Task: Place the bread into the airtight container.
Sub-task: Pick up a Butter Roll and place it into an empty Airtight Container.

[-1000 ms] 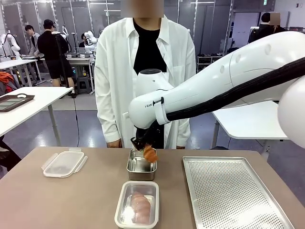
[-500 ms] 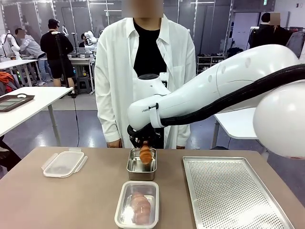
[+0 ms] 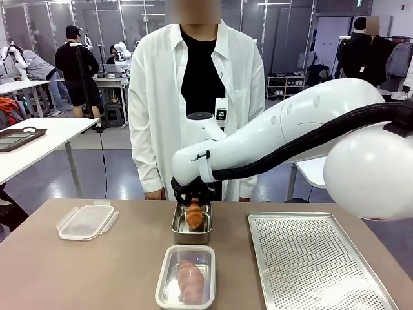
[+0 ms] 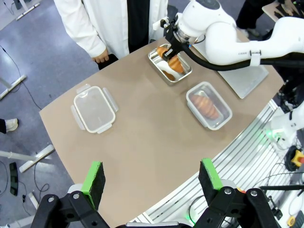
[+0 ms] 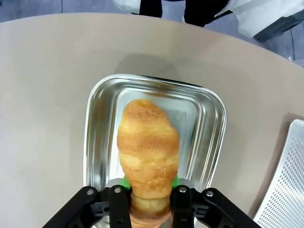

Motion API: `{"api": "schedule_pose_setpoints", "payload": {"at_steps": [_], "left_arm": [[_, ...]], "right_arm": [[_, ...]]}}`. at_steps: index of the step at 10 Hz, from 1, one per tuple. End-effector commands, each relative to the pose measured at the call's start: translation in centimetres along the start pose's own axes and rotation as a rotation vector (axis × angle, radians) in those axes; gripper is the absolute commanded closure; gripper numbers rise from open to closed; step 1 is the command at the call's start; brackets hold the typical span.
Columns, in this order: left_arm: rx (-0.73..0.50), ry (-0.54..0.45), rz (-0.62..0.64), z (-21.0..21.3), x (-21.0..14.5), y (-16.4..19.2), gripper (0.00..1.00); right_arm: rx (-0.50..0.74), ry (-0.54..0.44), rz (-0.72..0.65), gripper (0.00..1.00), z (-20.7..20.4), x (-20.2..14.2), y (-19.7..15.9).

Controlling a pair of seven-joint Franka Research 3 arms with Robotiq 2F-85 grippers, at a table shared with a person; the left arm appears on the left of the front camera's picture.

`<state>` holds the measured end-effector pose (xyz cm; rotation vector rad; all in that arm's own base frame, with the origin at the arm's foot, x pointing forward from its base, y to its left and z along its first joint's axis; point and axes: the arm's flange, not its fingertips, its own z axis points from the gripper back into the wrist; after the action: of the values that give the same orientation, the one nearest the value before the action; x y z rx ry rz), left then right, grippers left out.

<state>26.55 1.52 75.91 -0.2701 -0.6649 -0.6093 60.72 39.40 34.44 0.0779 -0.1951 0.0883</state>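
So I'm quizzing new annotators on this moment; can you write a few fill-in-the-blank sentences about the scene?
1. The right gripper has a piece of bread between its jaws over the ____ container.
2. The clear plastic container nearer the robot already holds ____.
3. The loose lid lies at the table's ____ side in the front view.
4. The perforated tray carries ____.

Missing words: metal; bread; left; nothing

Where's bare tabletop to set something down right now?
Free: the stretch between the lid and the clear container, running to the near edge. The perforated tray is bare too. Crowded: around the steel pan, where the right gripper holds bread.
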Motion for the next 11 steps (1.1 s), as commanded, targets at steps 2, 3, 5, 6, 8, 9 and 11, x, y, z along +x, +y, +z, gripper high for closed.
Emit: {"api": "schedule_pose_setpoints", "payload": {"at_steps": [2, 3, 5, 6, 8, 9, 11], "left_arm": [[-0.006, 0.0, -0.016, 0.1, 0.1, 0.0, 0.0], [-0.006, 0.0, -0.016, 0.1, 0.1, 0.0, 0.0], [-0.006, 0.0, -0.016, 0.1, 0.1, 0.0, 0.0], [-0.006, 0.0, -0.016, 0.1, 0.1, 0.0, 0.0], [-0.006, 0.0, -0.016, 0.1, 0.1, 0.0, 0.0], [-0.006, 0.0, -0.016, 0.1, 0.1, 0.0, 0.0], [-0.006, 0.0, -0.016, 0.1, 0.1, 0.0, 0.0]], "right_arm": [[0.009, 0.016, -0.03, 0.09, -0.5, 0.0, -0.2], [0.014, 0.022, -0.032, 0.0, -0.6, -0.1, -0.3], [0.015, 0.021, -0.033, 0.0, -0.5, -0.3, -0.6], [0.024, 0.016, -0.037, 0.0, -0.3, -0.3, -0.8], [0.036, 0.025, -0.023, 0.12, -0.2, -0.4, -1.6], [0.063, 0.029, -0.009, 0.12, -0.6, -0.1, -2.4], [0.019, 0.022, -0.031, 0.12, -0.6, 0.1, -0.5]]}}
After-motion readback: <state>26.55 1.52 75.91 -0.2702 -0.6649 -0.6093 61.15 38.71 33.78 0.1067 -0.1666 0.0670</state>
